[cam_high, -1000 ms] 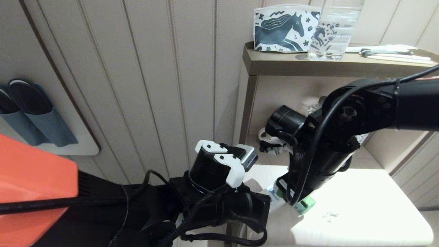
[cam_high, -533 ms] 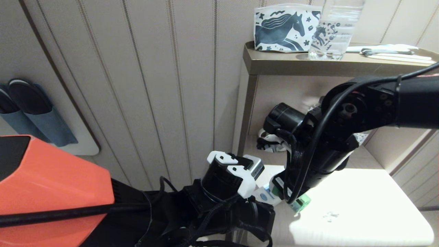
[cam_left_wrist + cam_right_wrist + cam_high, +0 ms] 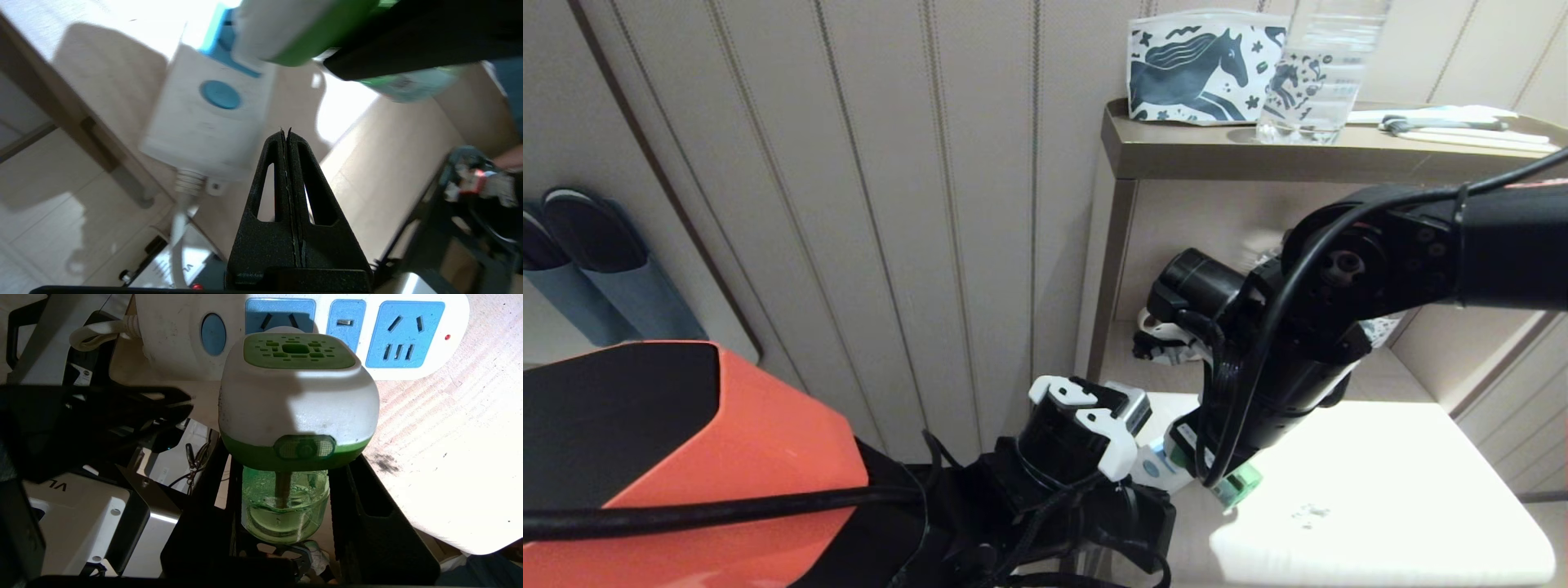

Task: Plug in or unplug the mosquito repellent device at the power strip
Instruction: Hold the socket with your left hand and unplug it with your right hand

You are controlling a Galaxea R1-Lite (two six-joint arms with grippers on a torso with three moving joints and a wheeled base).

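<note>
Inspector: Two grippers noted. Right gripper jaws clamp the repellent device by its bottle, at the power strip on the desk.
Clerk: Seated?
Inspector: Cannot tell. Left gripper jaws closed, empty, near the strip's button end.

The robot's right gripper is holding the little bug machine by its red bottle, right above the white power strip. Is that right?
Not quite: the bottle is green, not red, as the right wrist view shows. The right gripper holds the mosquito repellent device by it, at the power strip.
</note>
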